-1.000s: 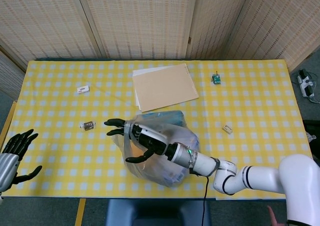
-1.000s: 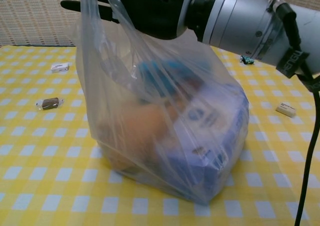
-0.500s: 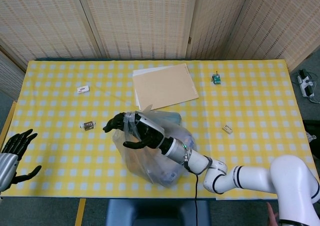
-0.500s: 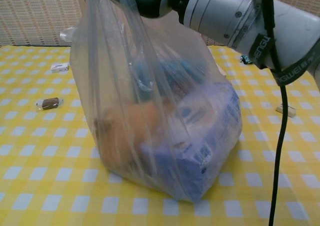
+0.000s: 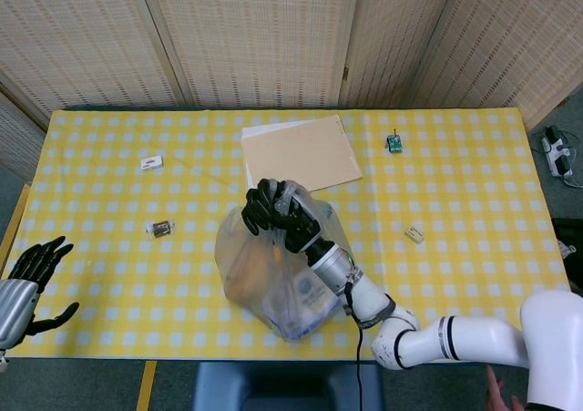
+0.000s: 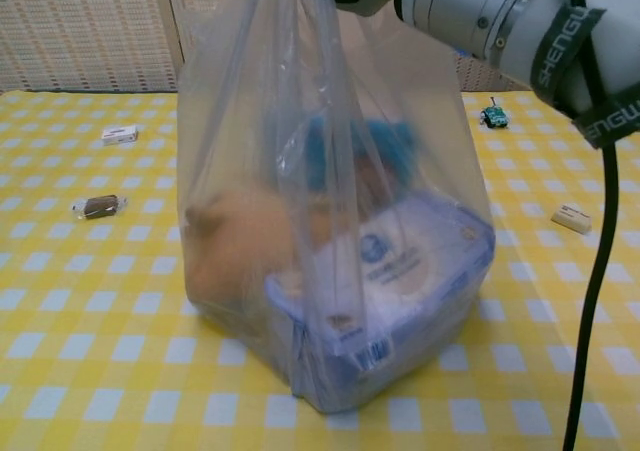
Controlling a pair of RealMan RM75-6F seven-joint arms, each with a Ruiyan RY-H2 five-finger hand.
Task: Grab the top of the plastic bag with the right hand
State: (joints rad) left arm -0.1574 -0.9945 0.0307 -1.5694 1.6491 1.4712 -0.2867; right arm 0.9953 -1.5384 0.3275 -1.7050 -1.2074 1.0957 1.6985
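Observation:
A clear plastic bag (image 5: 273, 279) (image 6: 335, 241) stands near the table's front edge, holding a blue-and-white box, an orange item and something blue. My right hand (image 5: 276, 213) grips the gathered top of the bag, fingers curled around the plastic. In the chest view only the right wrist and forearm show at the top, with the bag pulled taut beneath. My left hand (image 5: 27, 279) hovers at the table's front left corner, fingers spread, holding nothing.
A tan folder (image 5: 301, 159) lies behind the bag. A small wrapped candy (image 5: 160, 228) (image 6: 99, 207) and a white eraser (image 5: 150, 163) (image 6: 119, 134) lie to the left. A small green item (image 5: 394, 143) (image 6: 492, 117) and a white block (image 5: 414, 234) (image 6: 571, 218) lie to the right.
My right hand went from spread fingers at the bag's mouth to curled around the gathered top, shifting right and up. The bag has been drawn upright and taut. The left hand barely moved.

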